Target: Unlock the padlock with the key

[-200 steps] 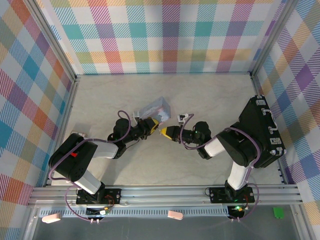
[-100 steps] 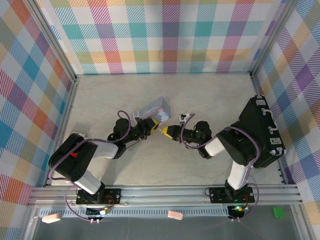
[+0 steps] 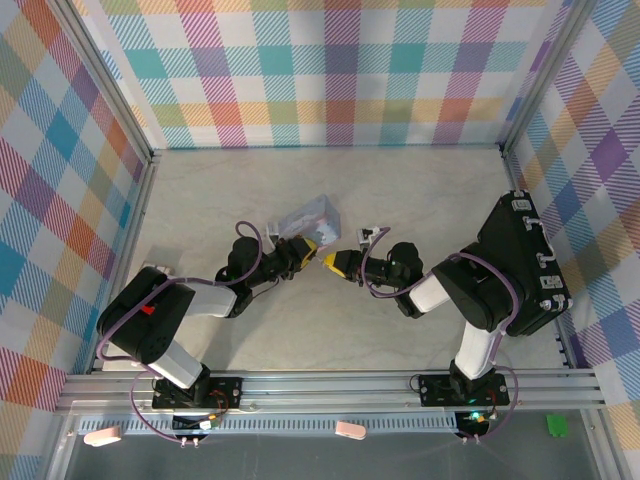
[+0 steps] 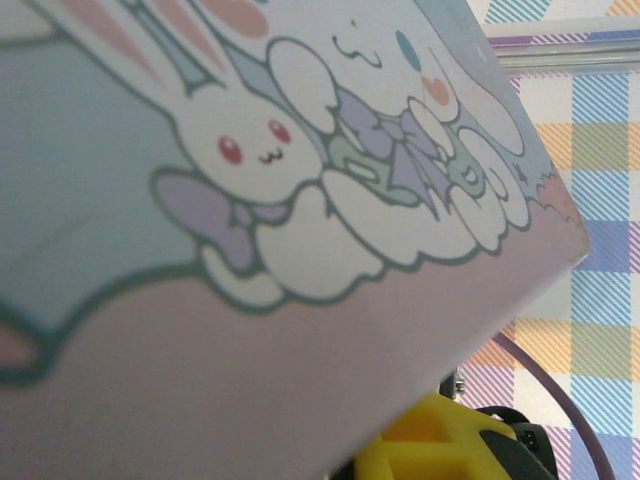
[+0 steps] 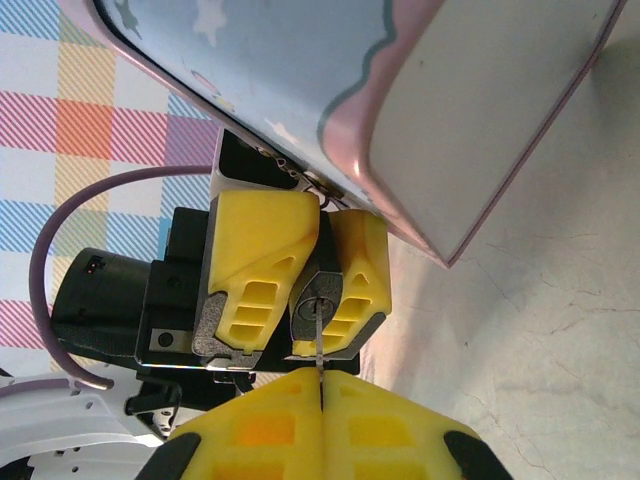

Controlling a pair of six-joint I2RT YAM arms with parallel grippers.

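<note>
In the right wrist view, the right pincer (image 5: 320,384) sits at 6 o'clock, its two yellow fingers pressed together on the key (image 5: 319,348). The key's thin grey blade stands out of the seam between them, pointing to 12 o'clock. The blade's tip meets the round keyway in the face of the padlock (image 5: 317,300); how far it is in, I cannot tell. The padlock's small dark body is clamped between the yellow fingers of the left pincer (image 5: 322,262), one finger at 9 o'clock of it and one at 3 o'clock. The two pincers face each other tip to tip. Directly at 12 o'clock of the left pincer, touching its upper edge, is the pastel blue tin (image 5: 300,70) with its pink rim, tilted. The pale marbled desk (image 5: 540,330) shows at 3 o'clock. From the top camera, the left pincer lies at 10 o'clock of the right one, mid-desk, with the tin at 12 o'clock of it.
</note>
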